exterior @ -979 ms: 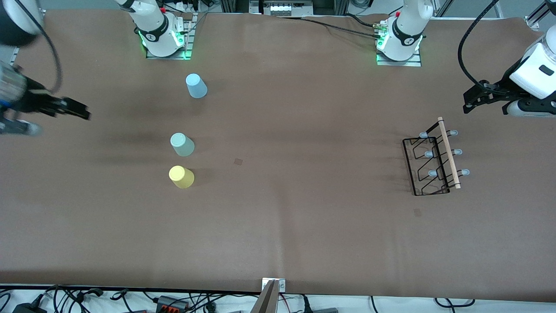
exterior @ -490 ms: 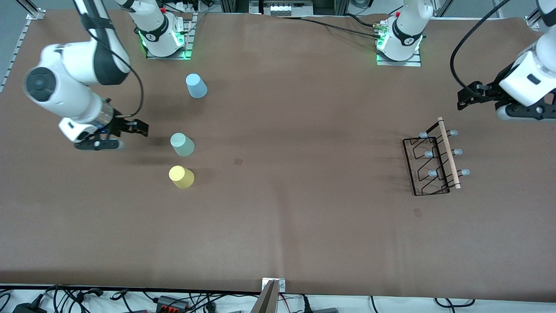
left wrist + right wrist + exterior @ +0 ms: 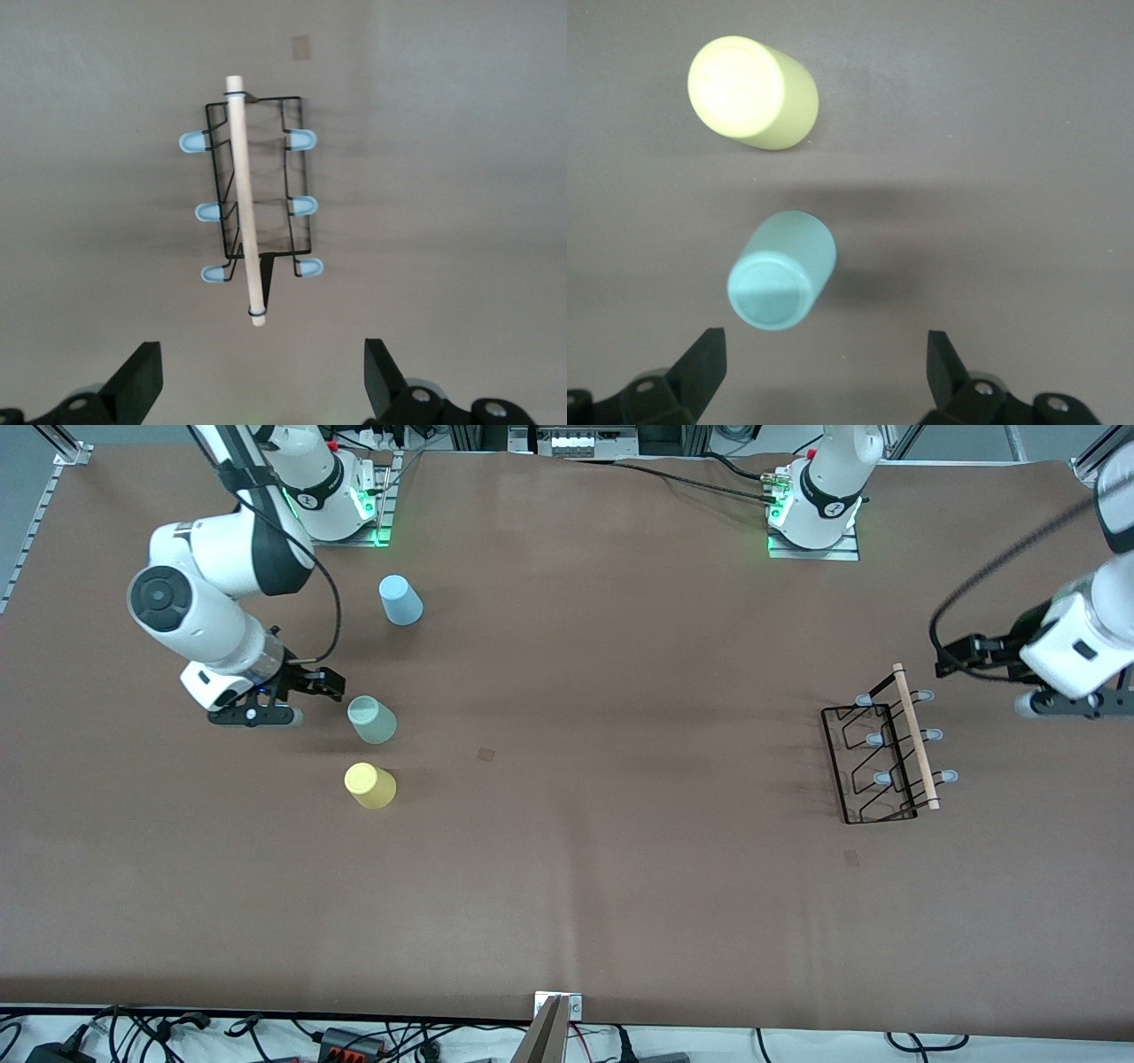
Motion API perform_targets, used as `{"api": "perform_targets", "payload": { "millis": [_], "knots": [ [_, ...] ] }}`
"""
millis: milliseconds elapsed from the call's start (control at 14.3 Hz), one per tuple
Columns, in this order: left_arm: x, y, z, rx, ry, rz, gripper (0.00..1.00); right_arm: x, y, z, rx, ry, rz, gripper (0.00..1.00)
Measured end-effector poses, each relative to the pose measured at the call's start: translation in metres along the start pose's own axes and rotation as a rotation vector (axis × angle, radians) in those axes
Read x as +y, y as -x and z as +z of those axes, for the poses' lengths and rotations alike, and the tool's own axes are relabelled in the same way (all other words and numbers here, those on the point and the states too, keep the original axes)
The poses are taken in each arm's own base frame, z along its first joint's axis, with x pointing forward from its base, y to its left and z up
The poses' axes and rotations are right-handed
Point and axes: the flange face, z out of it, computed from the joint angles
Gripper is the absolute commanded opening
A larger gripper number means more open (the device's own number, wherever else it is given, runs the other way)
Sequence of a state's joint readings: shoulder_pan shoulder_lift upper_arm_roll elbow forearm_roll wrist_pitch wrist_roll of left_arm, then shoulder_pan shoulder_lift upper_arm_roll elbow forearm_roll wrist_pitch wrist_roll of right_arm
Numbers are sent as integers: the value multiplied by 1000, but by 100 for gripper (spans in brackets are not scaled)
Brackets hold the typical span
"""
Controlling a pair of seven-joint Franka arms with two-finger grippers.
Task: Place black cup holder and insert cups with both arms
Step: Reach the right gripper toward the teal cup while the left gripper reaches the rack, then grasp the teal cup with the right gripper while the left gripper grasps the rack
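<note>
The right pincer [image 3: 332, 688] hangs just beside the pale green cup [image 3: 372, 720], toward the right arm's end of the bench [image 3: 567, 886], its fingers [image 3: 700, 367] spread wide apart with nothing between them. In the right wrist view that pale green cup [image 3: 782, 270] sits just ahead of the open jaws, and the yellow cup [image 3: 753, 92] stands past it. The yellow cup [image 3: 369, 786] is nearer the front camera than the green one; the light blue cup [image 3: 400, 600] is farther from it, near the right arm's base. All three stand upside down, flat bottoms up, well apart from one another.

The left pincer [image 3: 946, 659] hovers over the bench near the end of the rod that lies farther from the front camera, its fingers [image 3: 137, 382] also wide apart and empty.

The black cup holder [image 3: 881, 755] stands upright toward the left arm's end of the bench. Its wooden rod [image 3: 244, 202] gives the long axis, running from near the front camera toward the arm bases, with three blue-tipped pegs pointing out to each side.

As I judge it, the task has barely begun: nothing is gripped, the holder seems not yet carried to its place, and no cup sits on a peg. Both grasps, the placing, and all three insertions are left.
</note>
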State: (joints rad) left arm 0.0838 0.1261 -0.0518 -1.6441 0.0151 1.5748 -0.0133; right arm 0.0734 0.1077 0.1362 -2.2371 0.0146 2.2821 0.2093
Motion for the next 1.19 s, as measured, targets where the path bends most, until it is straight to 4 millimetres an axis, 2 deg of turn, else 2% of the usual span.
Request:
{"api": "perform_targets", "payload": {
  "millis": [140, 350, 560, 840, 1189],
  "knots": [
    [-10, -20, 35, -53, 4, -13, 100, -12, -1, 15, 3, -4, -1, 100],
    [-25, -58, 93, -43, -1, -31, 97, -22, -5, 38, 14, -12, 6, 100],
    [-32, -72, 143, 34, 0, -40, 96, -26, -7, 54, 21, -18, 15, 100],
    [-28, -72, 171, 111, 1, -32, 71, -24, 0, 73, 40, -25, 20, 100],
    [-24, -59, 178, 100, 0, -26, 36, -30, 12, 94, 33, -25, 15, 100]
  ]
}}
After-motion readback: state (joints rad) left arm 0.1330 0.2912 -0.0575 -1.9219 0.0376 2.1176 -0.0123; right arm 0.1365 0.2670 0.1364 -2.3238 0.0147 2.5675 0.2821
